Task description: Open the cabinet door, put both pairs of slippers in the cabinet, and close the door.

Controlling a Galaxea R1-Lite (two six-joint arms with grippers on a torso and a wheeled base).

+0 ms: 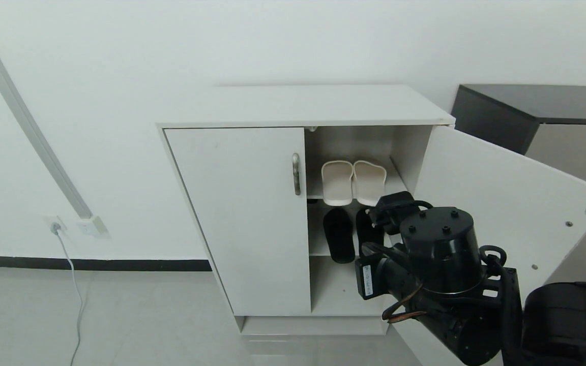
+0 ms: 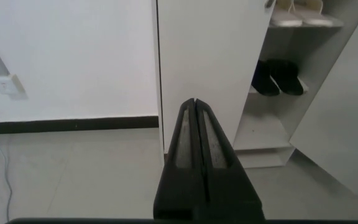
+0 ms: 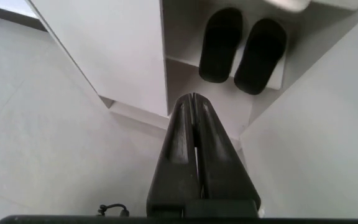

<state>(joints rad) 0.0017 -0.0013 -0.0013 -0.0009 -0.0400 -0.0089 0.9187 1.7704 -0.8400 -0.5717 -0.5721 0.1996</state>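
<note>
Black slippers [image 3: 221,43] sit shelved just beyond the pressed-together right tool [image 3: 194,98].

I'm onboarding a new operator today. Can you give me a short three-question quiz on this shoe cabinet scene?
1. True or false: the right door stands open.
2. Where do the black slippers lie? A: top shelf. B: middle shelf. C: on the floor outside.
3. Fill in: the right gripper is ___ and holds nothing.
Key: 1 true; 2 B; 3 shut.
</note>
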